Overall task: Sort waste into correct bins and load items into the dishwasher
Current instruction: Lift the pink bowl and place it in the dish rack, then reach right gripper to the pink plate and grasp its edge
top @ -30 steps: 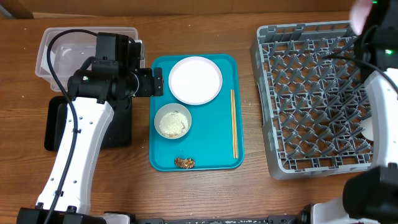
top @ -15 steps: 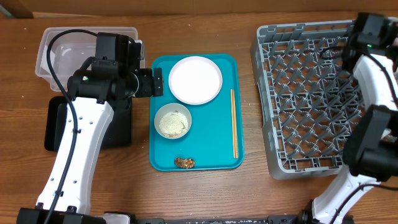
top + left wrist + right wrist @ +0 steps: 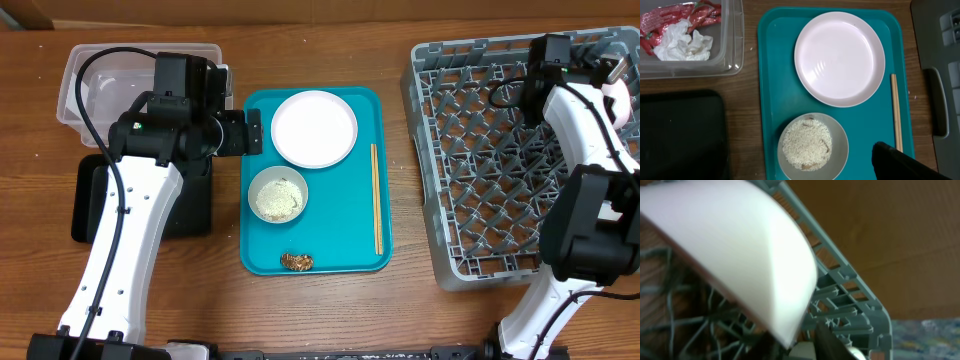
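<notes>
My left gripper (image 3: pixel 251 131) is open and empty above the teal tray's left edge; only one dark finger (image 3: pixel 895 162) shows in the left wrist view. A pale plate (image 3: pixel 314 128) (image 3: pixel 839 58), a bowl of rice grains (image 3: pixel 278 194) (image 3: pixel 812 146), chopsticks (image 3: pixel 376 198) (image 3: pixel 896 110) and a brown food lump (image 3: pixel 296 261) lie on that tray. The red-and-white wrapper (image 3: pixel 675 17) and tissue wad (image 3: pixel 682 42) lie in the clear tub (image 3: pixel 70 100). My right gripper (image 3: pixel 600 75) (image 3: pixel 800 340) is starting to open on a pale dish (image 3: pixel 616 100) (image 3: pixel 740 245) over the grey rack's (image 3: pixel 500 170) far right part.
The black tray (image 3: pixel 190 210) (image 3: pixel 680 135) sits in front of the clear tub, partly under my left arm. The teal serving tray (image 3: pixel 340 230) lies between the bins and the rack. The rack's corner (image 3: pixel 850 310) is close behind the held dish.
My right arm has swung left over the back of the rack with the pale dish in it. The left arm and the things on the teal tray have not moved.
</notes>
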Motion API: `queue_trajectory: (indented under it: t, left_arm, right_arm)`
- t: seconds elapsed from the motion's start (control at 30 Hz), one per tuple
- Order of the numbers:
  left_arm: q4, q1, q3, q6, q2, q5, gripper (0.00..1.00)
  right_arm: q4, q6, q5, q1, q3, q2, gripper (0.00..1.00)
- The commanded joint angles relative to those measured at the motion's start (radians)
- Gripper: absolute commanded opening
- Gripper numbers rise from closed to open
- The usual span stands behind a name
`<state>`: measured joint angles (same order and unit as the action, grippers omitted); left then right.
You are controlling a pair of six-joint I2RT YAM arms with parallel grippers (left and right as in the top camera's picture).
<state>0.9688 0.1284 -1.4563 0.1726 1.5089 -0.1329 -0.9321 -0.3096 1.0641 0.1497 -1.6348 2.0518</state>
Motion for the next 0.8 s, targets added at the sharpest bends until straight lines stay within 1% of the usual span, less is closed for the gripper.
queue_trajectory:
  t: [0.0,0.03,0.23,0.27,0.3,0.33,0.43,0.53,0.57,0.6,0.73,0.77]
  left_arm:
    - [-0.002,-0.005,-0.022,-0.015,-0.01,0.01,0.94]
    - [-0.001,-0.005,-0.022,-0.015,-0.01,0.009,0.94]
    - [0.0,-0.005,-0.022,-0.016,-0.01,0.01,0.94]
    - [0.0,-0.005,-0.022,-0.016,-0.01,0.01,0.94]
    - [0.0,-0.005,-0.022,-0.016,-0.01,0.01,0.94]
    - [-0.001,-0.005,-0.022,-0.016,-0.01,0.01,0.94]
    - [-0.001,-0.005,-0.022,-0.016,-0.01,0.01,0.95]
    - [-0.001,-0.005,-0.022,-0.015,-0.01,0.01,0.95]
    - [0.0,-0.005,-0.022,-0.015,-0.01,0.01,0.95]
    - [0.0,-0.005,-0.022,-0.015,-0.01,0.01,0.95]
    - [0.008,-0.005,-0.022,-0.014,-0.01,0.023,0.95]
    - [0.018,-0.005,-0.022,0.012,-0.01,0.066,0.96]
  right_arm:
    - [-0.027,-0.046,-0.115,-0.032,-0.006,0.002,0.52]
    - [-0.045,-0.066,-0.142,-0.032,-0.006,-0.008,0.59]
    - [-0.047,-0.068,-0.261,-0.032,-0.012,-0.141,0.73]
    - [-0.045,-0.056,-0.31,-0.035,-0.023,-0.185,0.77]
    - [-0.04,-0.028,-0.405,-0.04,-0.039,-0.227,0.81]
    - [-0.038,0.003,-0.494,-0.045,-0.05,-0.252,0.81]
    - [-0.023,0.13,-0.909,-0.058,-0.068,-0.317,0.81]
    - [-0.013,0.17,-1.35,-0.088,-0.067,-0.335,0.8]
    - [-0.013,0.17,-1.422,-0.108,-0.066,-0.326,0.8]
    - [-0.013,0.17,-1.451,-0.128,-0.066,-0.32,0.8]
    - [-0.013,0.188,-1.455,-0.224,-0.066,-0.276,0.8]
    - [-0.013,0.187,-1.437,-0.259,-0.066,-0.254,0.8]
